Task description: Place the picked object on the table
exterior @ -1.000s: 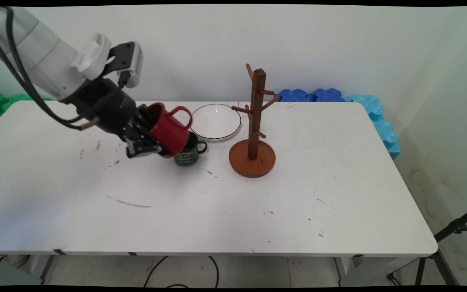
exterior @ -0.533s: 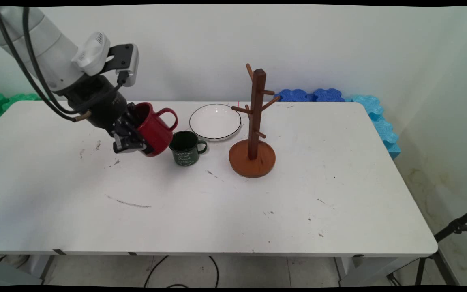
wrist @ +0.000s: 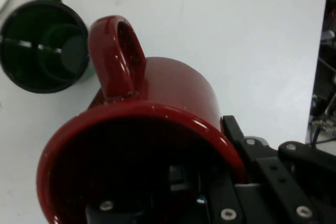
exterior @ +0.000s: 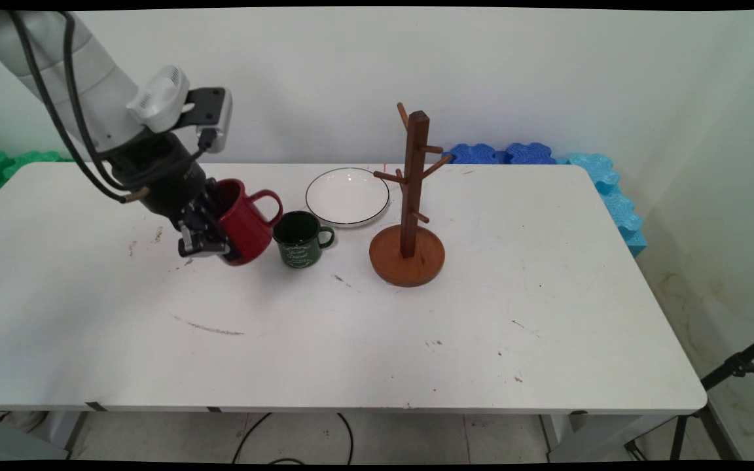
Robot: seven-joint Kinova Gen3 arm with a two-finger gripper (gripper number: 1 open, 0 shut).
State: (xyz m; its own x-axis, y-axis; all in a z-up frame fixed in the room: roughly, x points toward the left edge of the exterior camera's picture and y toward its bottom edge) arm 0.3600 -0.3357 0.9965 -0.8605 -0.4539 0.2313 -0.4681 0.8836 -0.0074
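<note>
The black two-finger gripper point(exterior: 210, 237) held a glossy red mug point(exterior: 241, 221) by its rim, one finger inside the cup and the other against the outer wall, the jaws pinching the smooth ceramic-looking wall between them. The mug hung tilted above the tabletop point(exterior: 324, 327) toward its far left part, mouth turned back toward the arm and its rounded loop handle point(exterior: 266, 204) uppermost, pointing toward the right. In the hand view the red mug point(wrist: 142, 145) filled the lower frame, its thick rounded lip shining and the gripper's point(wrist: 210, 192) black linkage reaching in at the rim. Just beside it, on its right in the main view, stood a small dark green mug point(exterior: 300, 239), upright, with pale lettering on its side and its handle turned toward the right edge; whether the two mugs touched could not be told. Behind the green mug lay a round white plate point(exterior: 347, 196) with a thin dark rim. Right of both stood a wooden mug tree point(exterior: 411, 196), a square post with slanted pegs on a round reddish-brown base.
</note>
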